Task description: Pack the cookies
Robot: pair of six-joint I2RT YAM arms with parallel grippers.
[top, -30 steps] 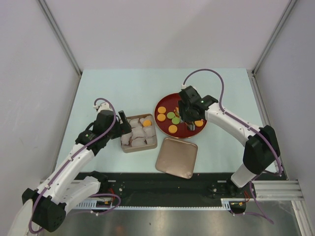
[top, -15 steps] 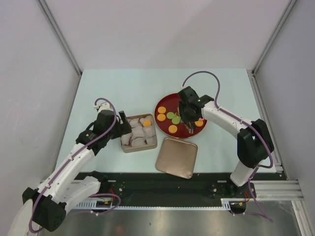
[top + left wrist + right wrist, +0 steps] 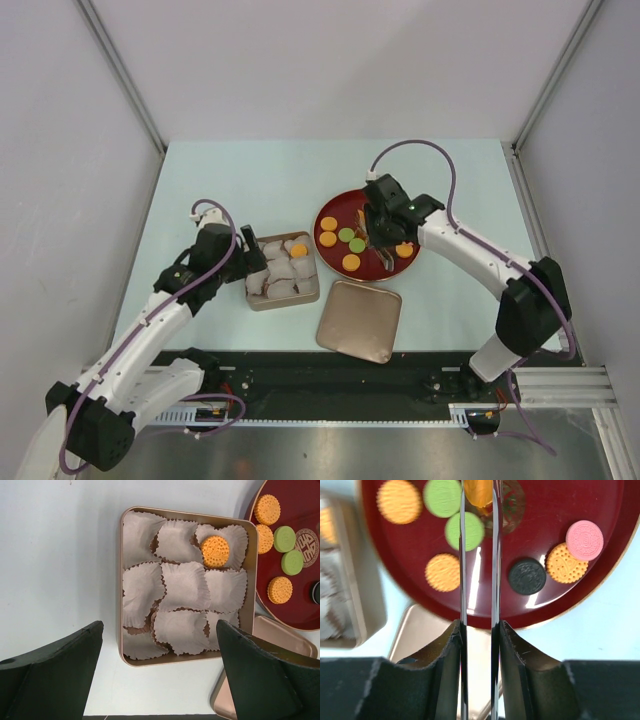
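Observation:
The cookies lie on a dark-red plate [image 3: 350,205]: orange ones [image 3: 442,572], two green ones [image 3: 442,496], a pink one [image 3: 584,540] and a black one [image 3: 527,576]. One orange cookie [image 3: 215,551] sits in a paper cup in the tan tin [image 3: 121,580]. My right gripper [image 3: 478,490] hangs over the plate's middle. Its thin metal blades are shut on a tilted orange cookie [image 3: 479,494], whose top edge is cut off by the frame. My left gripper [image 3: 157,630] is open wide over the tin's left edge, holding nothing.
The tin's lid [image 3: 360,320] lies flat on the table, just in front of the plate and right of the tin. White paper cups [image 3: 185,585] fill the tin. Grey walls close in the table on three sides.
The right gripper's blades have narrowed onto the orange cookie at the plate's middle, and that wrist shifted slightly. The left arm has not moved.

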